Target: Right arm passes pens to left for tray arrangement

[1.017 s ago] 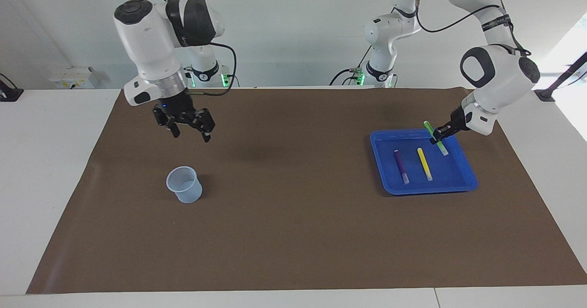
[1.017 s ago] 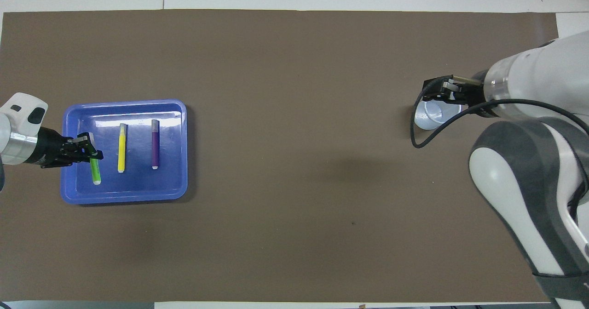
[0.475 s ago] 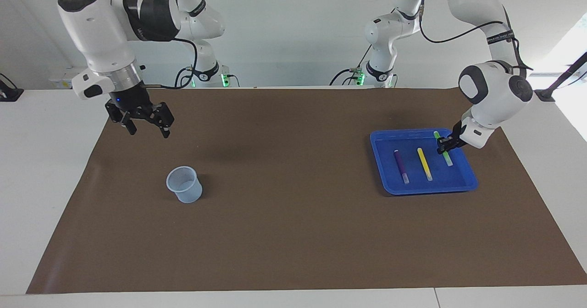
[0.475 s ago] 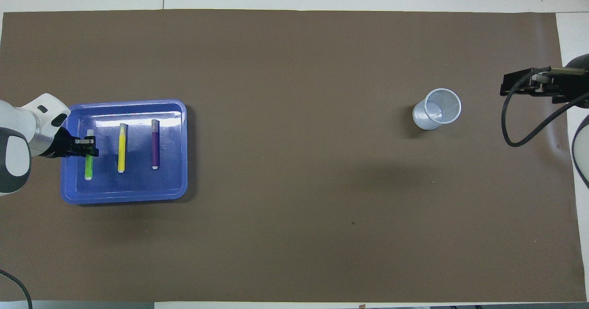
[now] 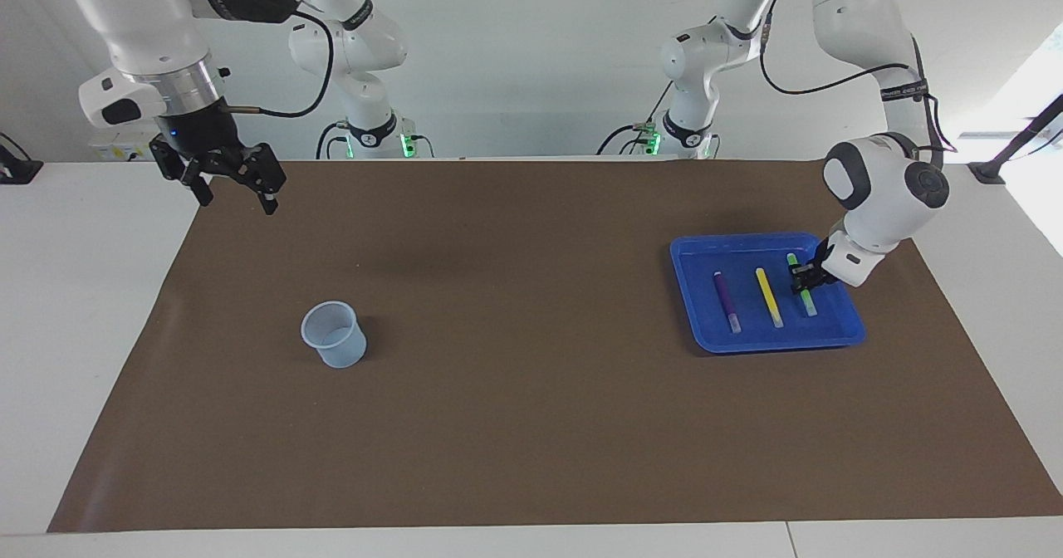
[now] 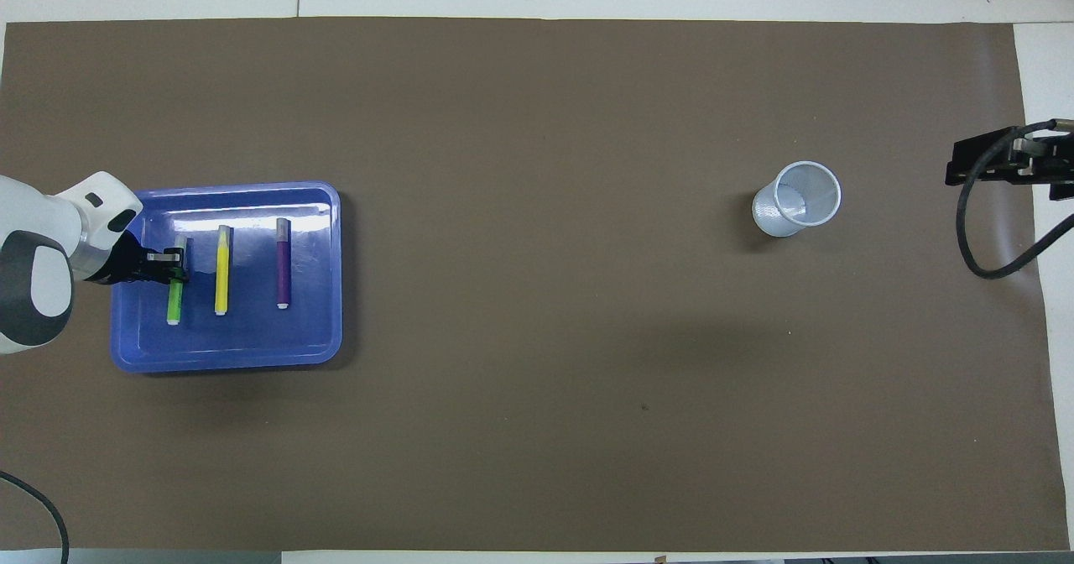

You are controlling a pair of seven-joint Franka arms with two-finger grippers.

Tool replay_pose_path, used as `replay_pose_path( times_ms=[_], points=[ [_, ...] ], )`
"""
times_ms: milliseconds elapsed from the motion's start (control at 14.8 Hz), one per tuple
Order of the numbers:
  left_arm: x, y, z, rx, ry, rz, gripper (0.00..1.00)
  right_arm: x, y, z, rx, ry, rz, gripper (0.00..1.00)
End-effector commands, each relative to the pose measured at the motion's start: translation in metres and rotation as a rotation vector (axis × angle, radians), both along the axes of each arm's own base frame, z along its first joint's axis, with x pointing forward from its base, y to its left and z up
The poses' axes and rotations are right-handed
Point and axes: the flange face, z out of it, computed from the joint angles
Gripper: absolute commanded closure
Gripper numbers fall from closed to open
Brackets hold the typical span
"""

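Since half a second ago I see the right claw (image 5: 234,184) has gone up and toward the right arm's end of the table (image 5: 50,292); it now hangs over the mat (image 5: 531,425) edge there, fingers spread wide and holding nothing. In the overhead view only its tip and cable show at the picture's edge.

The left claw (image 5: 804,278) has shifted too: it has carried the green pen (image 5: 802,286) slightly closer to the yellow pen (image 5: 768,296). The left claw sits low in the tray (image 5: 776,342), fingers opening around the green pen's middle. In the overhead view the green pen (image 6: 176,289) is slightly tilted against the other two, and I cannot tell whether it rests fully on the tray floor.

The yellow pen and the purple pen (image 5: 727,301) have not moved. The cup (image 5: 334,335) stands where it did, upright on the mat, toward the right arm's end and well apart from the tray.

Counting: three pens, one green, one yellow, one purple, all inside the tray and lying roughly parallel, purple toward the table's middle, green toward the left arm's end. One tray, toward the left arm's end of the table. One cup. One mat. Two large arms at work.
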Motion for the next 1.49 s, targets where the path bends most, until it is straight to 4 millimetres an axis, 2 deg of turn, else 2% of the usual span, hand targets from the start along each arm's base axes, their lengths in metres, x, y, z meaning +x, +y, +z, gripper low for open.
replay_pose_path(
  times_ms=[0,203,339,475,610,746,881,949,1085,1288,1424],
  points=[
    [0.008,0.002,0.009,0.012,-0.006,-0.031,0.00,-0.001,0.012,0.001,-0.026,0.021,0.040,0.00],
    [0.024,-0.002,0.040,0.012,-0.002,-0.041,0.00,-0.004,0.007,0.002,-0.025,0.042,0.033,0.00],
    [0.035,-0.005,0.070,0.013,-0.005,-0.047,0.00,-0.006,0.005,0.002,-0.015,0.059,0.027,0.00],
    [0.047,-0.018,0.108,0.015,-0.008,-0.070,0.00,-0.006,0.005,0.001,-0.009,0.064,0.032,0.00],
    [0.055,-0.043,0.147,0.015,-0.012,-0.102,0.00,-0.006,0.006,0.001,-0.006,0.062,0.035,0.00],
    [0.057,-0.061,0.183,0.026,0.002,-0.056,0.00,-0.006,0.008,0.001,-0.007,0.064,0.047,0.00],
    [0.043,-0.096,0.225,0.046,0.002,-0.082,0.00,-0.006,0.009,0.000,0.002,0.066,0.050,0.00],
    [0.029,-0.092,0.248,0.058,-0.005,-0.068,0.00,-0.006,0.011,0.000,0.024,0.065,0.048,0.00],
    [-0.004,-0.101,0.293,0.070,-0.012,-0.064,0.00,-0.005,0.010,-0.001,0.025,0.067,0.049,0.00],
    [-0.032,-0.105,0.321,0.074,-0.006,-0.064,0.00,-0.007,0.003,-0.001,0.022,0.079,0.069,0.00],
    [-0.040,-0.107,0.325,0.069,-0.011,-0.070,0.00,-0.008,0.003,0.002,0.024,0.082,0.081,0.00]
  ],
)
